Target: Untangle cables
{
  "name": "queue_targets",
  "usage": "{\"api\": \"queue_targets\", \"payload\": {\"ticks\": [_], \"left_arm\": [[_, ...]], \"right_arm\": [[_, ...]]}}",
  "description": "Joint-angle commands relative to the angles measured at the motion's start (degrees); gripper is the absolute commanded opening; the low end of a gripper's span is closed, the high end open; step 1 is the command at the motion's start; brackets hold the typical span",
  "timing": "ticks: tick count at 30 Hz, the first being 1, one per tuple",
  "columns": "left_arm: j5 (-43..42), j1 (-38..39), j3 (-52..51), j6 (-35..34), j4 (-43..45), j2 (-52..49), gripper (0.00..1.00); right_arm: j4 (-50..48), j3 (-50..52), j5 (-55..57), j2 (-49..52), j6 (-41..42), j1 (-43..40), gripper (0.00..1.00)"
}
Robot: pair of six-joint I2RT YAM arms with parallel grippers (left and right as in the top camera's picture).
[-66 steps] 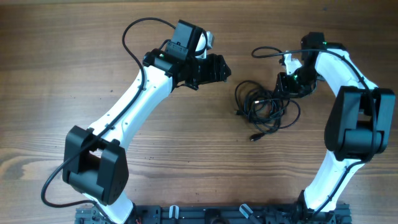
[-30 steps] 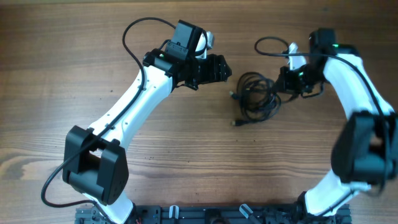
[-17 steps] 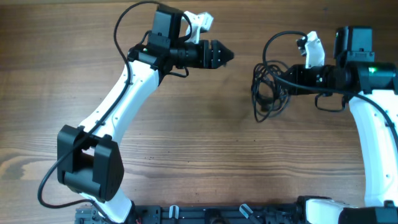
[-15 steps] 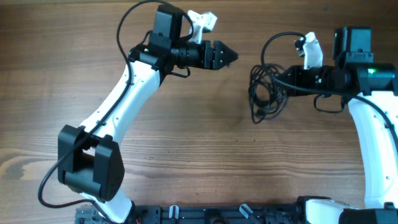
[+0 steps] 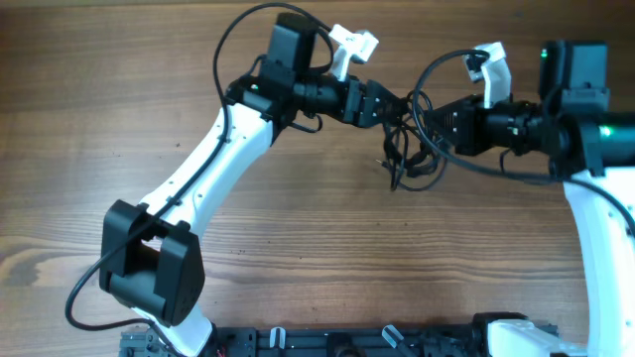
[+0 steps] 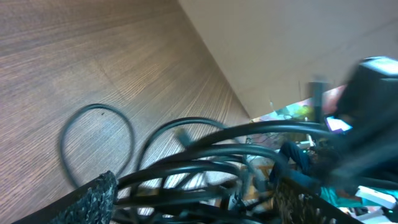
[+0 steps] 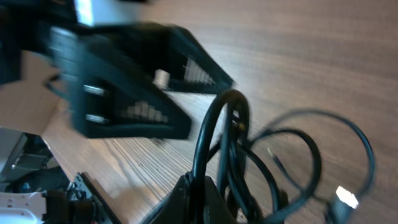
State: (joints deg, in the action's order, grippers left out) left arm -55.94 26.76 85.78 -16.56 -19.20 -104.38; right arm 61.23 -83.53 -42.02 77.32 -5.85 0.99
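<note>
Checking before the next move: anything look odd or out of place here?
Only the cables: one tangled clump, pinched by the right gripper, with the left gripper open around some strands. No visible damage.

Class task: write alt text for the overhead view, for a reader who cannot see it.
Two white-and-black robot arms meet above a wooden table at a tangle of thin black cables. The right gripper is shut on the bundle from the right; the left gripper, jaws open, reaches into the strands from the left.

cables (image 5: 401,171) bunched | right fingers (image 5: 442,119) gripping them | left fingers (image 5: 394,103) at bundle
</note>
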Motion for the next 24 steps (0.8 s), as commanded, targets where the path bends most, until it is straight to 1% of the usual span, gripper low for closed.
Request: {"api": "queue_targets", "payload": {"ticks": [1,3,7,9,11,14,16,17,18,20,22,23,24], "left_arm": [[6.01,2.82,0.48,1.14,0.13,-0.66,0.81],[9.31,3.98,0.48,0.85,0.17,-0.66,0.77],[21.92,6.38,0.48,-7.67,0.13,-0.66,0.77],[28.04,7.72,0.48,-11.85,0.13,-0.66,0.78],[32.79,8.83,0.48,-14.25,-0.02,-0.68,0.78],[40.26,10.32,0.48,-15.72,-2.64,-0.7,0.78],[42.91,10.73,0.48,-15.72,-5.31,-0.79,0.77],[43.76,10.73,0.48,-15.69,-6.78,-0.92,0.72],[44.61,10.73,0.48,-15.67,-8.02,-0.98,0.63],[46.31,10.56,0.48,-15.67,-10.12,-1.2,0.35],[47.45,10.4,0.48,-15.63,-11.76,-1.33,0.15],[47.8,10.25,0.48,-15.63,-12.31,-1.36,0.07],[48.22,10.08,0.48,-15.63,-12.7,-1.38,0.04]], "right_arm": [[-0.39,-2.05,-4.9,-4.22,0.13,0.11,0.04],[-0.26,-2.05,-6.93,-5.4,0.35,0.11,0.04],[-0.35,-2.1,-12.17,-7.72,0.52,0.11,0.04],[-0.48,-2.1,-12.37,-8.96,1.57,0.11,0.04],[-0.59,-2.19,-12.31,-10.54,2.01,0.11,0.04],[-1.62,-3.56,-11.63,-12.83,3.78,-0.28,0.04],[-3.45,-5.25,-7.02,-14.62,9.07,-1.42,0.04],[-4.39,-6.08,-2.99,-15.56,12.09,-2.19,0.04],[-4.83,-6.62,0.81,-16.15,14.58,-2.73,0.05],[-4.96,-7.8,12.74,-17.51,21.86,-3.93,0.04],[-4.48,-8.09,23.34,-18.71,27.96,-4.83,0.04],[-4.13,-8.09,29.24,-19.28,30.01,-5.14,0.04],[-3.56,-8.09,34.25,-19.58,31.61,-5.2,0.04]]}}
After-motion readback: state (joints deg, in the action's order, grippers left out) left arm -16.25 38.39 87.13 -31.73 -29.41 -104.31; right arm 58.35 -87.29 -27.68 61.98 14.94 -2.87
